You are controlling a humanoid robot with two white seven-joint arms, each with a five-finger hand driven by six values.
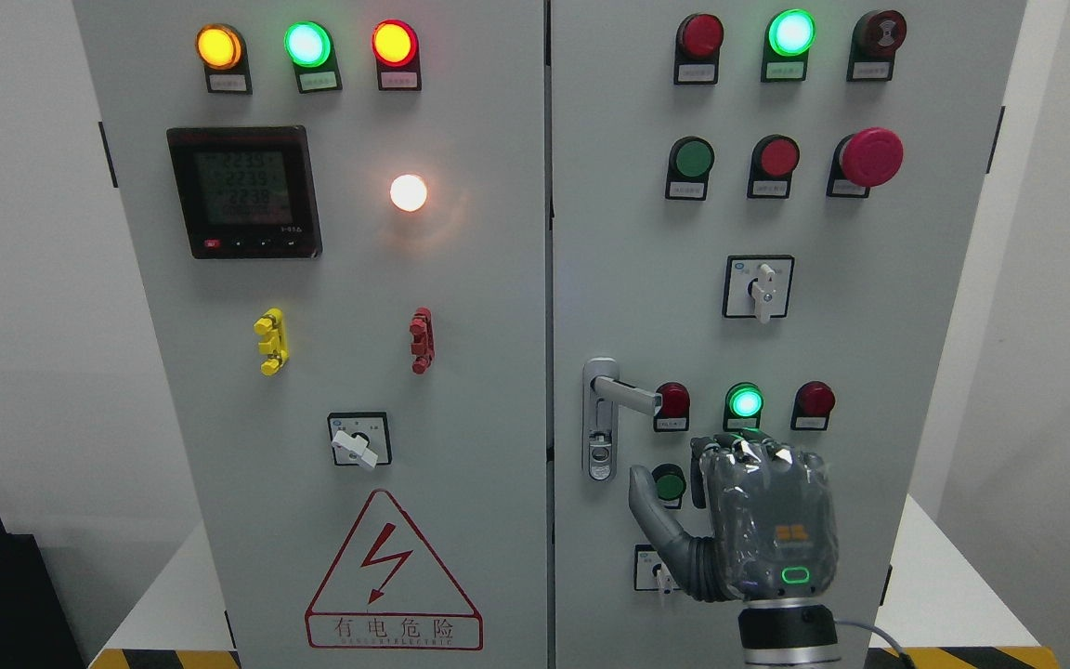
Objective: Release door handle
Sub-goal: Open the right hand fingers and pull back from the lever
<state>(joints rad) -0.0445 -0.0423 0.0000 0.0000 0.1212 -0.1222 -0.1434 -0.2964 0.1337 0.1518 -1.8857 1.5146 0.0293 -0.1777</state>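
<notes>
1. I see my right hand (758,520) in front of the right cabinet door (916,307), below and right of the door handle (623,395); not touching it.
2. Fingers (749,455) loosely curled, thumb out to the left; nothing held.
3. Handle lever points right from its silver plate; sits just left of a red lamp (672,401) and a lit green lamp (745,402).

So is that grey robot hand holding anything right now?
Nothing. The right hand hangs below the silver lever door handle, apart from it, fingers relaxed and empty.
</notes>
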